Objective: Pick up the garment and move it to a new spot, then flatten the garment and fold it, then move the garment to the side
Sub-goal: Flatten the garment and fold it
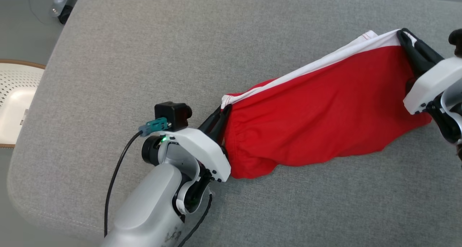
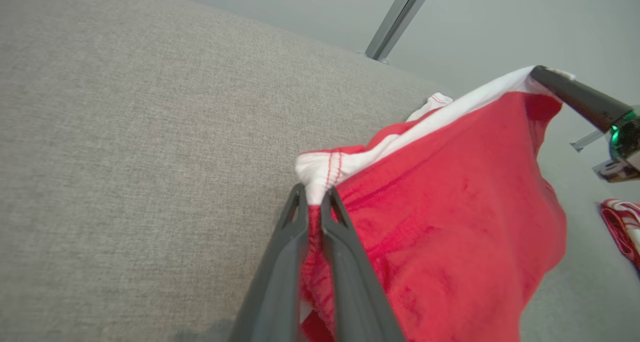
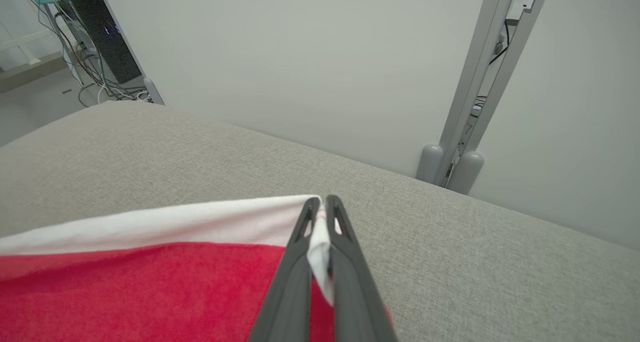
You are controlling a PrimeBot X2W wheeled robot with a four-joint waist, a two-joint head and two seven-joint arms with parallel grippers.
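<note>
A red garment (image 1: 321,113) with a white band along its top edge is stretched between my two grippers above a grey cushioned surface (image 1: 144,59). My left gripper (image 1: 222,113) is shut on its near-left corner, where the white hem (image 2: 320,169) shows red stitching. My right gripper (image 1: 403,35) is shut on the far-right corner of the white band (image 3: 200,222). The lower part of the garment (image 2: 450,232) sags and rests on the cushion. In the left wrist view the right gripper's fingers (image 2: 575,94) hold the far corner.
The grey cushion (image 3: 450,242) has a rounded edge at the left and front. A pale perforated round object (image 1: 14,99) sits on the floor to the left. A grey metal post (image 3: 475,82) stands behind the cushion. Another red and white cloth (image 2: 622,222) lies at the right.
</note>
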